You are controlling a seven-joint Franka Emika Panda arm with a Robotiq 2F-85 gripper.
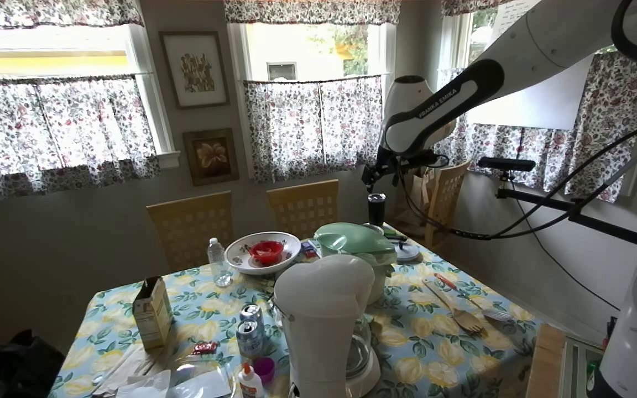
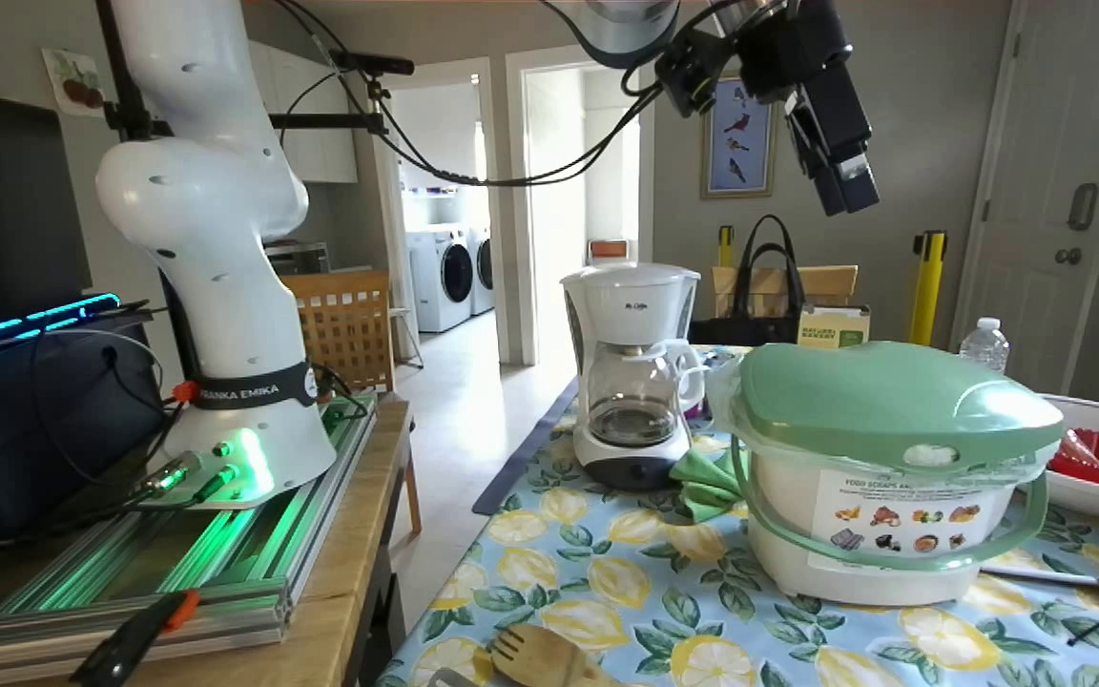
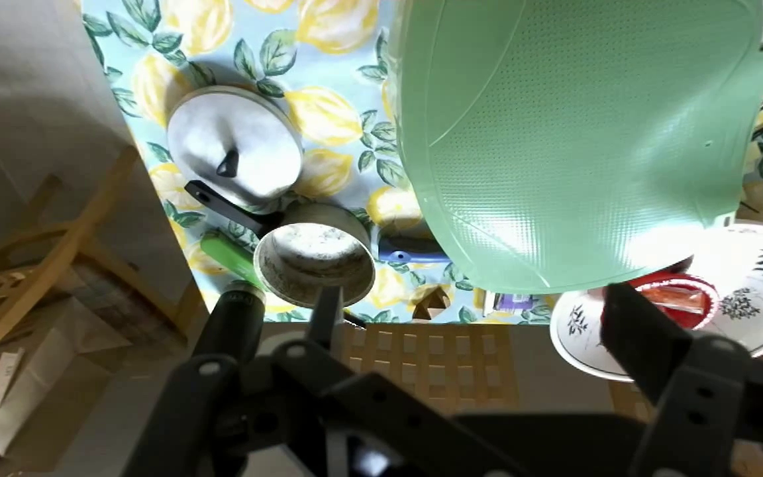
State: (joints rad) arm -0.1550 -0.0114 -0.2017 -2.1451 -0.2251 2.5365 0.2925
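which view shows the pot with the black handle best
The wrist view: it looks down into the open pot, handle included. In an exterior view, just some rim and handle show past the green lid; the pot shows nowhere else.

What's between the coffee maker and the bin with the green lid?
A crumpled green cloth lies between the coffee maker and the bin; that shows in an exterior view.

Daylight fills the windows (image 1: pixel 318 50) across the top of an exterior view, above floral curtains (image 1: pixel 296 127); two framed pictures (image 1: pixel 196 69) hang upper left on the grey wall (image 1: pixel 92 232). In an exterior view, pale floor (image 2: pixel 459 401) runs center-left toward laundry machines (image 2: pixel 433 281), a white door (image 2: pixel 1026 191) at upper right.
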